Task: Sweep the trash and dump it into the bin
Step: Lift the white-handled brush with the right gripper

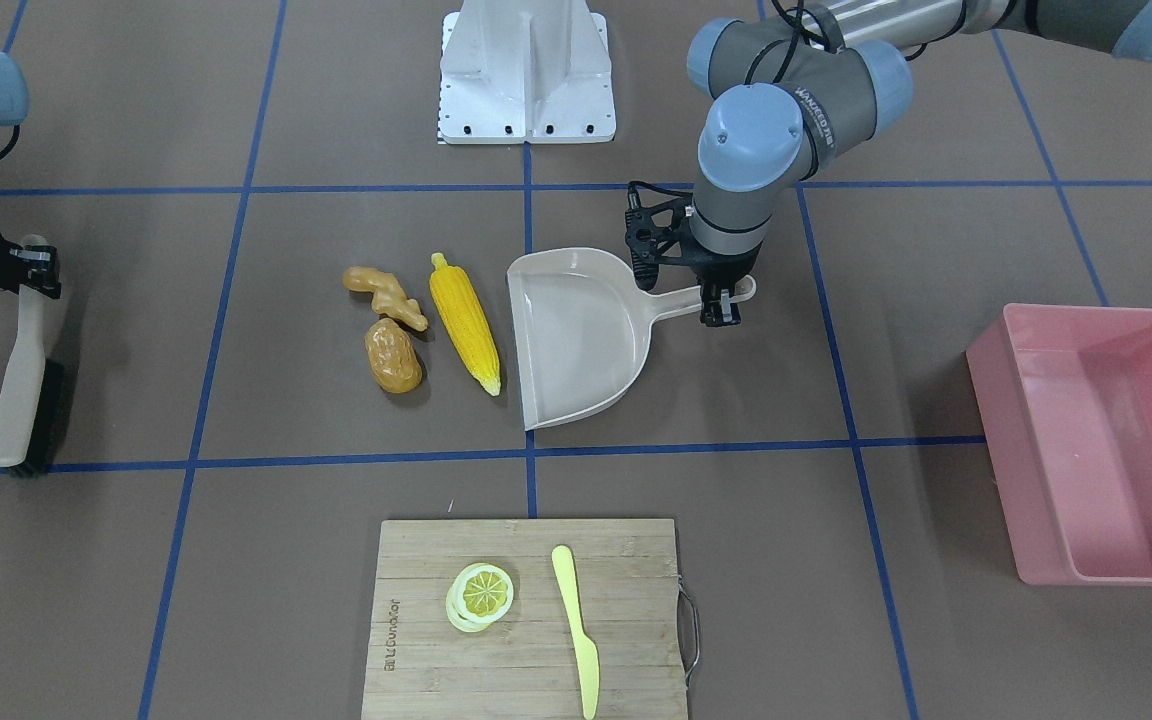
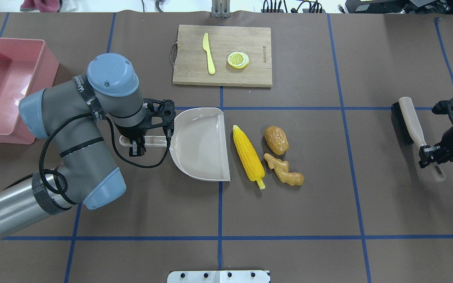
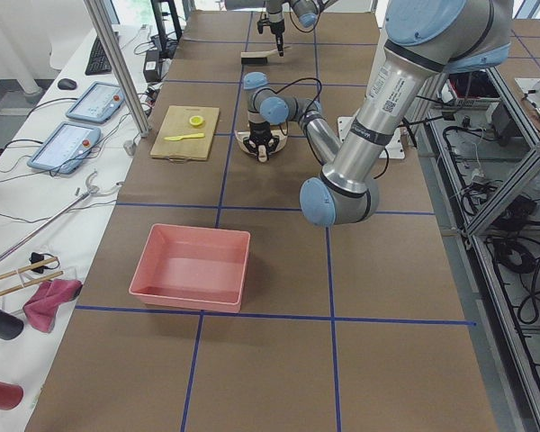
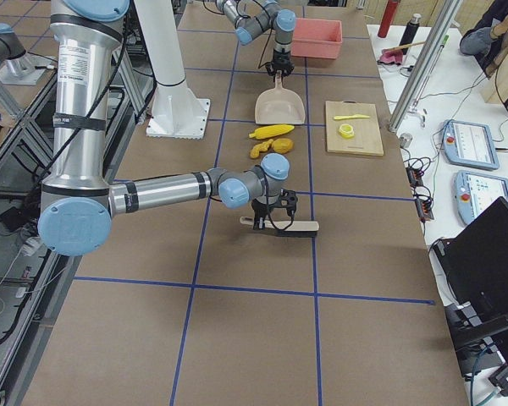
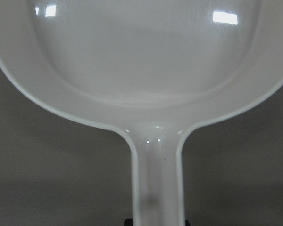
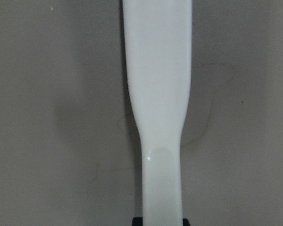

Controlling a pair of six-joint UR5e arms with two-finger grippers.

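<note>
The yellow corn cob (image 1: 464, 322), the tan ginger root (image 1: 386, 293) and the brown-orange potato (image 1: 393, 355) lie together on the table, just beside the open mouth of the beige dustpan (image 1: 576, 335). My left gripper (image 1: 721, 305) is shut on the dustpan's handle, which runs down between the fingers in the left wrist view (image 5: 158, 188). My right gripper (image 1: 31, 262) is shut on the handle of a beige brush (image 1: 16, 390) with black bristles, far off to the side of the trash. The pink bin (image 1: 1126, 470) stands empty beyond the dustpan, on my left side.
A wooden cutting board (image 1: 526, 620) with lemon slices (image 1: 481, 595) and a yellow plastic knife (image 1: 576, 630) sits at the far side of the table. The white robot base plate (image 1: 526, 70) is at the near edge. Blue tape lines cross the brown table.
</note>
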